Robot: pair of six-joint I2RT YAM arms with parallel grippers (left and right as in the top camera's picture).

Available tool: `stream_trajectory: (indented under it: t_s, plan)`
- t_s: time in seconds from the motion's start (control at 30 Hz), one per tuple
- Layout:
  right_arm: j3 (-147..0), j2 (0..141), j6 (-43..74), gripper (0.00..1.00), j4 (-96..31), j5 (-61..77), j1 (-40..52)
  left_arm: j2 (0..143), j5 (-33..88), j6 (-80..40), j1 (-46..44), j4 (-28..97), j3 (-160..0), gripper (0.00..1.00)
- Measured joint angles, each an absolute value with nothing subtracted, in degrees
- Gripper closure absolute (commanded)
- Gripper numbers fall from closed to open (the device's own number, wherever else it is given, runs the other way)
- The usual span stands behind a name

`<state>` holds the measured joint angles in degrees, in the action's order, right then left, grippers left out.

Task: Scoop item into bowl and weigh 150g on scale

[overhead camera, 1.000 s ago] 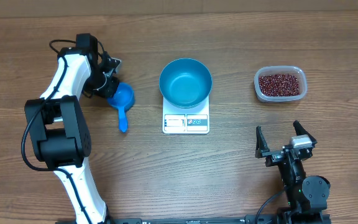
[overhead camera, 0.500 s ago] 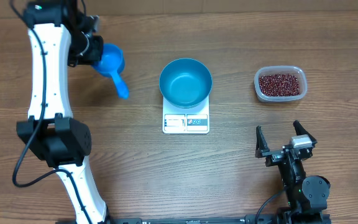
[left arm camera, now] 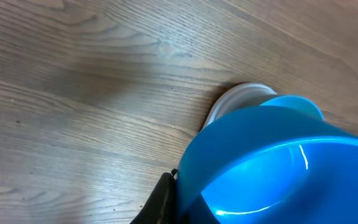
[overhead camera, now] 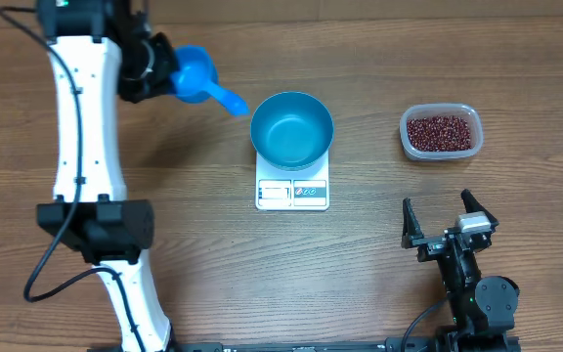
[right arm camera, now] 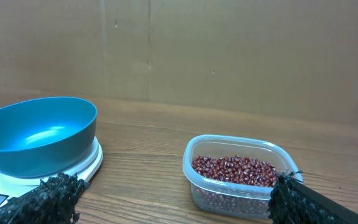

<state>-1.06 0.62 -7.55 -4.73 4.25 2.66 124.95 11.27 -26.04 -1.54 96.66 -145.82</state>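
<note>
Over the far left of the table (overhead camera: 213, 274), I have the left gripper (overhead camera: 162, 76) pinched tight on the cup of the small blue scoop (overhead camera: 195, 74). The scoop is held up off the wood, and its handle slants toward the bowl (overhead camera: 292, 129), with the tip just beside the bowl's rim. From the left wrist view the scoop's cup (left arm camera: 278, 168) fills the lower right, and I can only see a sliver of a black finger at its edge.

At the middle of the table the round blue bowl sits on the white scale (overhead camera: 292, 194), covering its platform, with the display strip facing me. Well to the right, the red-brown beans (overhead camera: 441, 131) lie heaped in a clear tub (overhead camera: 467, 115), apart from the scale.

Near my edge on the right, the right gripper (overhead camera: 445, 217) rests with its jaws spread wide, holding nothing. Its fingertips (right arm camera: 58, 196) frame the bowl (right arm camera: 39, 134) and the tub of beans (right arm camera: 235, 169)
</note>
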Motion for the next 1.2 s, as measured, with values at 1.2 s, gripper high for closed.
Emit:
stream_trajectory:
  t_s: [1.2]
  plan:
    - [-1.06,0.62,-7.51,0.0,-4.73,4.25,2.66,124.95,-6.72,-40.38,-26.24,96.31,-145.82,0.96]
